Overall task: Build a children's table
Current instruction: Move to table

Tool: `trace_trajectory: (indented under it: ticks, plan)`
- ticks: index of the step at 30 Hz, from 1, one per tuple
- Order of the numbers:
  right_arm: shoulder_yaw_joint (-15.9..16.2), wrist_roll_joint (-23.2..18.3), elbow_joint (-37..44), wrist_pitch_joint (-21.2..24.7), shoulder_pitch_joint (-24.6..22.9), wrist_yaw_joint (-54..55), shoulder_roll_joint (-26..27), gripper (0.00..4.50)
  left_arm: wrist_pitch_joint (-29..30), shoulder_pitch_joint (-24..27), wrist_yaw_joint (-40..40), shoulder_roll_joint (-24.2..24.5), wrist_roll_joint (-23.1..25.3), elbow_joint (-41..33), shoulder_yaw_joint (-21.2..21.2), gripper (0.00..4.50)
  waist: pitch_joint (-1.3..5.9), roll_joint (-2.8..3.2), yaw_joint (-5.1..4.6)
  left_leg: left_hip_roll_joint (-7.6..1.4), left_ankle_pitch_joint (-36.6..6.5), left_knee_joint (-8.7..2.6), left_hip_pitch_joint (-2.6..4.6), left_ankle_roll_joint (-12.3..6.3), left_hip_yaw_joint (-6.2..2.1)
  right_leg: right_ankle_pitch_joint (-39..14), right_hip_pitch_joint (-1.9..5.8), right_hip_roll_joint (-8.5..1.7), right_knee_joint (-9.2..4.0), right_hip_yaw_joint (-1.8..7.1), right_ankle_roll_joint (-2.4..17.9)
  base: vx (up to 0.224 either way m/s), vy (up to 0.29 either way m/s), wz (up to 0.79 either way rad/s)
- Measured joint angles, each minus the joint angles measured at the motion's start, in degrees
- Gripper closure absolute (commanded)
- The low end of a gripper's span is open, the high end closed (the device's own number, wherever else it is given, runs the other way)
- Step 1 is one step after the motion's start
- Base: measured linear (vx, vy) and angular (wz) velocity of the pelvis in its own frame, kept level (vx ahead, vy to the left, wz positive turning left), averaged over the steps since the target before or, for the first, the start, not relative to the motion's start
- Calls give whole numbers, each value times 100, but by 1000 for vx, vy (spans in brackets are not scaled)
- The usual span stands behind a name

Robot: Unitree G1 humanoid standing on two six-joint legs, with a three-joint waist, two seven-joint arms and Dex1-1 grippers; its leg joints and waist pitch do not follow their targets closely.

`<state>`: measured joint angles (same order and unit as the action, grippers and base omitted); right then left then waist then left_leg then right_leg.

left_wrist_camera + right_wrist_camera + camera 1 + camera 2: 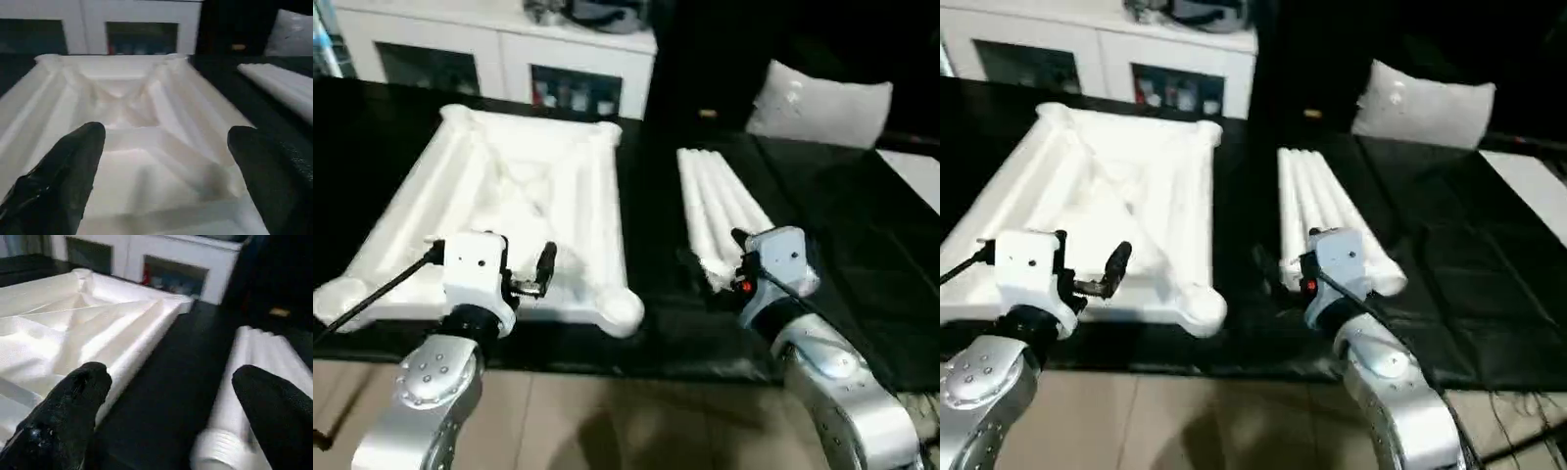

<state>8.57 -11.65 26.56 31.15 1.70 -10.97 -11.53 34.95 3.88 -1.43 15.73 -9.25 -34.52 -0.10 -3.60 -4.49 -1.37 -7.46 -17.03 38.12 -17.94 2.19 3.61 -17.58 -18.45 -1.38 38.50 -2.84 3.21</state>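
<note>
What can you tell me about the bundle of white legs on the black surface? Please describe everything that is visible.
The legs are long white tubes, apparently plastic, lying flat side by side in a tight row on the black surface, to the right of the upturned table top and apart from it. They run away from the robot. One near end shows fine ribbing in the right wrist view. The open right gripper is at their near ends, gripping none.
</note>
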Motion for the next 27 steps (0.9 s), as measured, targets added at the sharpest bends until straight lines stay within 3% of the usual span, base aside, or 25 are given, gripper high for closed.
trace_trajectory:
  ticks: [2,3,4,5,6,7,8,9,10,11,12,13,14,15,16,17,18,19,20,21,22,23,24,25,27]
  plan:
    - [50,-1,69,-10,-1,-84,-56,0,-12,-4,-23,5,0,4,27,1,9,13,-89,4,-20,-64,83,-58,4,-4,-107,-30,272,-98,-71,130,84,1]
    - [86,1,100,-16,-6,-128,-74,0,-31,-9,-56,-8,-2,5,16,1,24,-4,-150,26,-30,-105,124,-82,28,13,-187,-74,235,-123,-97,111,66,-3]
    - [108,0,140,-19,-35,-161,-83,0,-35,-11,-94,-10,-2,14,-2,1,53,-64,-178,81,-40,-137,147,-86,78,46,-260,-151,148,-107,-135,114,18,-2]
    - [116,0,166,-22,-67,-180,-86,0,-37,-17,-122,-9,-2,22,-31,1,92,-135,-216,167,-61,-162,176,-89,143,95,-255,-249,-118,-71,-109,107,-33,1]
    - [103,3,174,-31,-118,-184,-120,0,-46,-57,-158,-25,-1,86,-69,1,131,-265,-176,253,-133,-120,191,-101,206,334,-172,-323,-163,65,-412,107,-33,1]
    - [78,11,140,-30,-178,-181,-164,0,-45,-75,-188,-90,-7,119,-177,1,130,-202,-108,233,-209,-45,205,-248,208,297,-125,-288,-187,78,-399,117,-51,1]
    - [69,27,91,-32,-184,-182,-180,0,-47,-115,-226,-98,-11,121,-284,1,118,-145,-26,197,-241,190,115,-364,166,285,-74,-249,-231,78,-377,142,-34,-7]
    - [68,42,7,-34,-178,-184,-195,0,-69,-150,-260,-91,-10,120,-317,1,111,-109,88,161,-226,454,-49,-338,131,285,13,-212,-298,75,-335,142,-34,-7]
    - [73,63,5,-44,-175,-188,-195,0,-109,-156,-275,-65,-5,120,-306,1,102,-76,164,114,-194,435,-159,-283,122,272,90,-187,-345,46,-315,133,-15,-7]
    - [77,78,10,-61,-143,-196,-195,0,-135,-155,-289,-38,-6,117,-289,1,95,-12,215,27,-139,217,-229,-219,131,233,157,-142,-362,-3,-298,132,18,0]
    - [79,82,15,-83,-108,-196,-186,0,-150,-142,-320,-28,-10,118,-262,1,81,156,232,-128,180,21,-245,-8,118,157,226,-48,-339,-103,-308,132,18,0]
    - [132,82,-15,-82,-113,-202,-79,0,-150,-91,-333,11,-9,128,-216,1,70,180,227,-111,119,25,-171,-35,96,94,239,-49,-328,-117,-263,174,70,1]
    - [224,75,-5,-84,-54,-217,-40,0,-154,-60,-338,41,-5,135,-154,1,79,114,173,-51,95,-30,-118,-74,74,-34,185,-77,-112,-97,-57,193,69,6]
    - [263,77,26,-90,-7,-224,-45,0,-153,-61,-348,98,-4,176,-79,1,97,80,117,-26,53,-49,-69,-95,73,-89,5,-94,249,-107,-87,193,69,6]
    - [255,80,28,-104,-5,-224,-76,0,-154,-62,-395,104,-8,175,-74,1,106,68,78,-21,17,-54,-30,-104,80,-89,-115,-97,391,-114,-144,162,35,6]
    - [248,82,26,-109,-10,-226,-115,0,-154,-62,-470,108,-18,172,-98,1,118,51,26,-12,-17,-60,5,-113,100,-59,-245,-117,425,-110,-217,136,18,3]
    - [225,82,25,-117,-19,-235,-149,0,-154,-60,-570,111,-67,173,-135,1,138,-13,-16,38,-50,-83,55,-112,171,30,-412,-182,334,-94,-278,136,18,3]
    - [206,82,25,-122,-33,-261,-190,0,-155,-59,-635,120,-117,172,-185,1,150,-91,-32,110,-72,-112,102,-100,230,101,-464,-253,77,-66,-256,116,-23,-1]
    - [190,81,19,-138,-52,-325,-299,0,-159,-69,-766,174,-165,171,-256,1,196,-237,-15,218,-113,-102,100,-90,291,447,-409,-329,-135,66,-337,95,-76,2]
    - [109,84,-37,-133,-131,-420,-485,0,-156,-70,-937,191,-229,176,-437,1,177,-198,51,208,-195,-36,147,-170,286,431,-363,-291,-124,126,-369,95,-76,2]
    - [61,86,-101,-117,-164,-516,-643,0,-158,-71,-1113,263,-286,158,-588,1,157,-126,123,191,-210,47,122,-354,234,426,-324,-254,-169,134,-348,111,-68,-3]
    - [35,78,-130,-85,-178,-648,-779,0,-159,-78,-1276,361,-353,157,-657,1,163,-64,159,173,-178,79,57,-368,174,414,-307,-223,-177,134,-335,119,-34,-14]
    - [34,60,-140,-32,-179,-796,-859,0,-161,-78,-1432,474,-411,155,-647,1,169,13,203,130,-51,13,-1,-75,111,406,-307,-177,-135,123,-290,119,-34,-14]
    - [34,35,-139,-14,-184,-883,-885,0,-163,-79,-1499,534,-438,160,-619,1,178,57,205,104,-47,-22,-9,98,97,407,-318,-153,-134,113,-301,102,-14,-9]
    - [113,-186,-12,25,-276,-1315,-1071,0,-163,-141,-1896,815,-585,184,-555,1,166,63,183,94,-51,-29,-50,129,103,447,-367,-124,-158,174,-351,109,18,6]
